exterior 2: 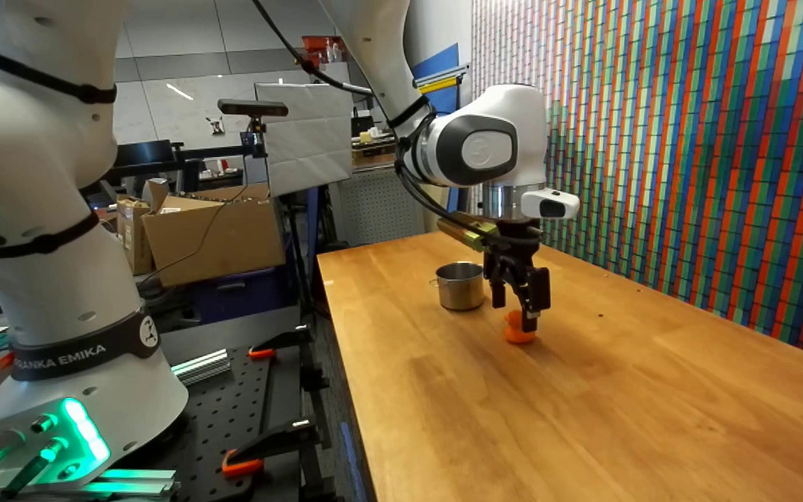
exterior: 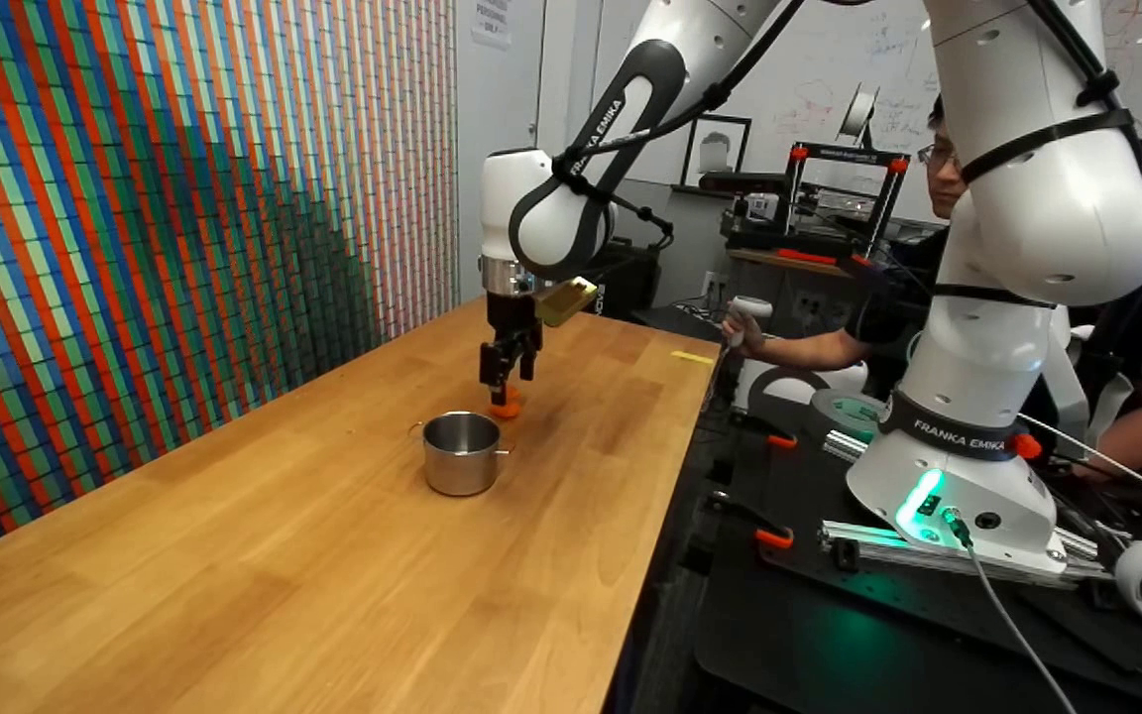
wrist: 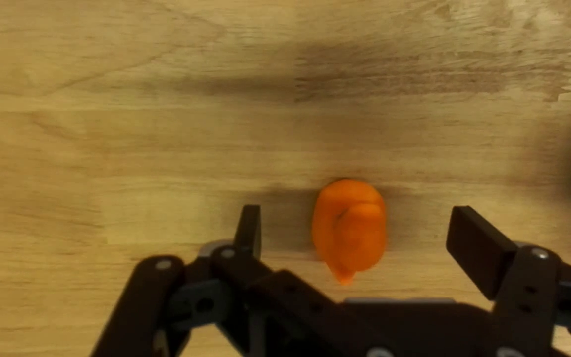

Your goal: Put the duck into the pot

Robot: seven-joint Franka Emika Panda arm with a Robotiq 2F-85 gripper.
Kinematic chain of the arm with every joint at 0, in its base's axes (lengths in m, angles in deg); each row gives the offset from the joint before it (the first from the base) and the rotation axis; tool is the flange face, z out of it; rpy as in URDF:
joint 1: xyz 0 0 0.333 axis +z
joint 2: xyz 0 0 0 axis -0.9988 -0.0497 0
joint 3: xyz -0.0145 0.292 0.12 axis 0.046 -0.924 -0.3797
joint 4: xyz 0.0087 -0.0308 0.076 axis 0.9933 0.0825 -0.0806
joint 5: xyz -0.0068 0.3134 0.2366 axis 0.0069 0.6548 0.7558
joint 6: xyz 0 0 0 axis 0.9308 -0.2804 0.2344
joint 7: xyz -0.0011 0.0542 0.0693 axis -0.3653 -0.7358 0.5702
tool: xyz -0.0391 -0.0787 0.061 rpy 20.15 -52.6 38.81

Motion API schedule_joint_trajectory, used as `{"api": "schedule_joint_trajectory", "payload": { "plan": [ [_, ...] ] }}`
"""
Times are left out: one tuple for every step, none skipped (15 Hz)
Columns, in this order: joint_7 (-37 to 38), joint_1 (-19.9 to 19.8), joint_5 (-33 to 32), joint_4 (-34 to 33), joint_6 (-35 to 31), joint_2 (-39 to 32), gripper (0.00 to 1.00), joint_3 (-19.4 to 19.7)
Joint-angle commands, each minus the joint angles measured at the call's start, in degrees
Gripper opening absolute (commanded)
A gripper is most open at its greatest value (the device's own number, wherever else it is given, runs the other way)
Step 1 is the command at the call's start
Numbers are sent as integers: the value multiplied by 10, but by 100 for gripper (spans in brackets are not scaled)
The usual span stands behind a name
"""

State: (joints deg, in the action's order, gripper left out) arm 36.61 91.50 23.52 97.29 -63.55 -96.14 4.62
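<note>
Duck [wrist: 349,227] is found on the counter [exterior 2: 583,418], with the pot [exterior 2: 461,287] near it. Over the duck, the hand [wrist: 356,225] is spread, nothing being gripped. Grasping seems to be prepared; next, perhaps after slight lowering, closing on the duck is required.

The arm [exterior: 715,35] arches down, wrist [exterior 2: 523,139] seemingly vertical, jaws apart.

A light-brown wooden table [exterior: 313,575] is flanked by a multicoloured striped wall [exterior: 184,198]; an open brown cardboard box [exterior 2: 217,240] is seen above a dark blue bin [exterior 2: 248,300].
</note>
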Motion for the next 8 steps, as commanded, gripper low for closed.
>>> {"api": "schedule_joint_trajectory", "payload": {
  "plan": [
    [14, 15, -12, -15, -28, -24, 66, 17],
    [13, 15, -11, -14, -37, -28, 58, 19],
    [12, 16, -12, -13, -50, -32, 49, 21],
    [12, 17, -12, -13, -61, -35, 42, 22],
    [11, 18, -11, -14, -71, -39, 35, 23],
    [11, 18, -10, -16, -78, -42, 27, 25],
    [9, 15, -3, -18, -74, -41, 19, 22],
    [7, 12, 3, -14, -70, -30, 16, 17]
  ]
}}
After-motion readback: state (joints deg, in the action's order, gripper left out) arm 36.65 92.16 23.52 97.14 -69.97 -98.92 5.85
